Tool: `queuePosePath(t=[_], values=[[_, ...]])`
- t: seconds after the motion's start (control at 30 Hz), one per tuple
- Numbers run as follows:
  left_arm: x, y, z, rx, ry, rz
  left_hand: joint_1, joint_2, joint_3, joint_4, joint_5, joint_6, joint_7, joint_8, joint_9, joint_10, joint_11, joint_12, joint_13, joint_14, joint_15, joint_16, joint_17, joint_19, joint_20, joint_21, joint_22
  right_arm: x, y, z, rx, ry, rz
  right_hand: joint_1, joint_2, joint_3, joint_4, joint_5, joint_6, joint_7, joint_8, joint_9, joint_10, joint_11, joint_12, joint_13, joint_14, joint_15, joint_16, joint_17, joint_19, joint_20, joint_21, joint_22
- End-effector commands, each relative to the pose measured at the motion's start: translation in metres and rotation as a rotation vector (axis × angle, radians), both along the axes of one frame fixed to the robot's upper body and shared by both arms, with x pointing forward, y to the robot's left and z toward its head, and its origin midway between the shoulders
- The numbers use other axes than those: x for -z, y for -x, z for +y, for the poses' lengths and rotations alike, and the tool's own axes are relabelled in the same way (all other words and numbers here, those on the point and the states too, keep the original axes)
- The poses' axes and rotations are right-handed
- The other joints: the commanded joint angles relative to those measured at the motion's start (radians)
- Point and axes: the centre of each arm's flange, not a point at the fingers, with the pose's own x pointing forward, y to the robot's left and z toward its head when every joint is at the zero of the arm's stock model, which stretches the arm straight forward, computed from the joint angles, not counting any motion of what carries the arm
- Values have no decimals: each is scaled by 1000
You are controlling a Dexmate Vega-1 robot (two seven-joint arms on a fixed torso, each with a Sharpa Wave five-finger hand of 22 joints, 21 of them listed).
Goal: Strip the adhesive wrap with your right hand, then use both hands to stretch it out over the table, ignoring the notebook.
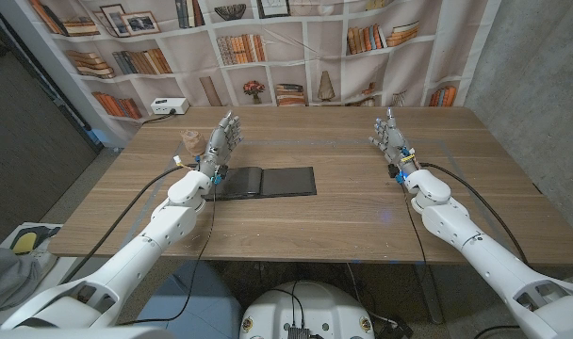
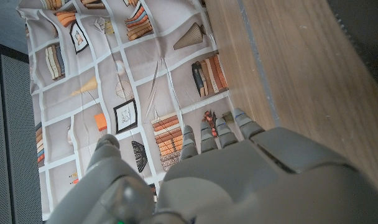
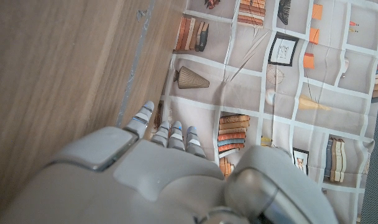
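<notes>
On the brown wooden bench (image 1: pixel 362 202), the flat black rectangular notebook (image 1: pixel 268 181) lies nearest. At its 9 o'clock the left hand (image 1: pixel 222 143) is raised, fingers (image 2: pixel 209 135) loosely apart, holding nothing. The right hand (image 1: pixel 392 138), at 3 o'clock, matches: fingers (image 3: pixel 170 134) apart, empty. The small tan adhesive wrap roll (image 1: pixel 189 142) sits farther back, just beside the left hand.

We see a wooden table (image 1: pixel 362 202) w/ a dark notebook (image 1: pixel 268 181) lying open left of centre, a bookshelf-print backdrop (image 1: pixel 296 47) behind the far edge, a white box (image 1: pixel 169 106) w/ cable by its far-left corner, grey wall (image 1: pixel 536 56) at right.
</notes>
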Motion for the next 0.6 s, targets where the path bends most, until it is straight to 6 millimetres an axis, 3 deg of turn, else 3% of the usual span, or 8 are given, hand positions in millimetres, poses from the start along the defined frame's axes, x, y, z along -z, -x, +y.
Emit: queuePosePath(t=[0.03,0.37,0.6], values=[[-3,-1,-8,27,-16,0,11,0,6,1,6,5,-2,3,1,7,-1,4,5,-4,7,5,5,0,8,6,4,1,0,3,-8,-9,4,11,0,-6,-1,6,0,11,6,3,1,9,5,3,-7,-1,6,3,-3,9,4,1],[-2,1,-4,20,-12,-16,12,1,6,1,6,4,-2,2,1,4,1,3,5,-3,6,5,5,-1,8,6,4,-1,2,6,-12,-1,-3,11,0,-6,-1,5,0,11,6,3,2,10,5,3,-7,-2,6,3,-3,10,4,1],[-1,3,0,8,-7,-34,14,2,6,0,5,-19,-7,-6,1,-27,-6,-9,4,-24,-13,-1,5,-10,-20,3,4,-3,3,9,-34,14,-28,2,-4,-10,3,2,-4,8,5,3,-9,11,0,3,-19,2,2,5,-15,10,-1,1]])
